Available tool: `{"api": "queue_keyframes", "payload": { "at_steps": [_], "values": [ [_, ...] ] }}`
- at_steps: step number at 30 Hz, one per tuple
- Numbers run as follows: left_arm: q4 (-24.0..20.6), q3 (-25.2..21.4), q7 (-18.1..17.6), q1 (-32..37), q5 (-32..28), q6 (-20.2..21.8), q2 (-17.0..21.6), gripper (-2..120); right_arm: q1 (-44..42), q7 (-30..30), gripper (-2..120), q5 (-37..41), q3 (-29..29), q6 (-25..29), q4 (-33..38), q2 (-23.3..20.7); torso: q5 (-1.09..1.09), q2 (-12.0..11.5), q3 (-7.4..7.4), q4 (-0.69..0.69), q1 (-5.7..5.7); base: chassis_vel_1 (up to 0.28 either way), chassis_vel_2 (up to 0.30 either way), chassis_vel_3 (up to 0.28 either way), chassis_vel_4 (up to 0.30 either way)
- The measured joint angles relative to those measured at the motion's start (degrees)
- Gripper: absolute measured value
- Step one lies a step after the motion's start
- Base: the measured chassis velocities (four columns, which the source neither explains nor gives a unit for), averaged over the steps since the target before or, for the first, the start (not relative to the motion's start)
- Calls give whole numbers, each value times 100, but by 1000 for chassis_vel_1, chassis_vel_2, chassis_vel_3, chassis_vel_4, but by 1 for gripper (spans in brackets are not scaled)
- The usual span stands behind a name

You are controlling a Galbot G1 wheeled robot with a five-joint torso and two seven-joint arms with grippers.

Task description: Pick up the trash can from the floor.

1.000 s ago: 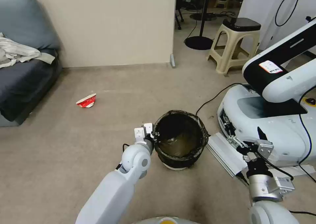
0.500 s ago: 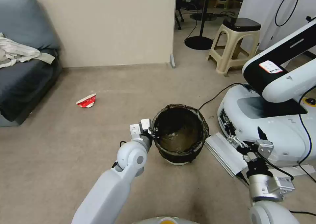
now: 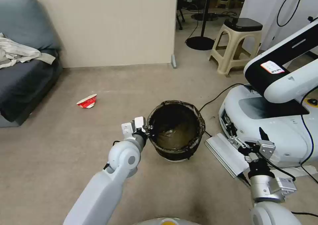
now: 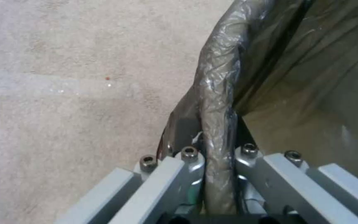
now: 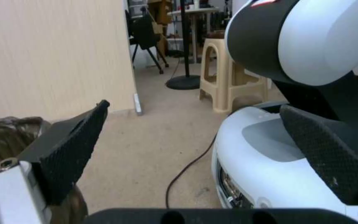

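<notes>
Trash can (image 3: 175, 132) sits just ahead of my base, about mid-view from the head camera, black bag folded over its rim. Whether its bottom is touching the floor (image 3: 66, 145) or just off it, I cannot tell.

Left gripper (image 3: 148, 131) is at the can's left rim. Wrist view shows its fingers (image 4: 187, 161) closed on the rim, one inside the can, one outside, bag plastic pinched between.

Right gripper (image 3: 255, 142) is parked low on my right, jaws spread wide, holding nothing, near the other robot's base (image 3: 265, 125).

Crushed paper cup (image 3: 87, 101) lies well apart, toward the sofa (image 3: 23, 86).

Risks, my judgement:
- One-sided rim grip: can likely hangs tilted once off the floor.
- Bag film is slick; fingers may slide on plastic, or pull the bag free and leave the can.
- Cable (image 3: 218, 96) runs close behind the can; a swing could snag it.
</notes>
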Motion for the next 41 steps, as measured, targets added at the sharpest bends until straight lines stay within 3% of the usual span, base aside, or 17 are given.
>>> {"api": "queue_keyframes", "payload": {
  "at_steps": [19, 41],
  "values": [
    [-493, -318, 26, 306, -233, 118, 349, 1, 13, -3, 100, -7, -24, 0, -1, -18, 0, 0, 0, 0, -1, 0, 0, 0, 0],
    [-695, -374, 40, 473, -270, 164, 373, 0, -2, -10, 100, -10, -34, -2, 21, -47, 1, 0, 0, 0, -1, 0, 0, 0, 0]
  ]
}}
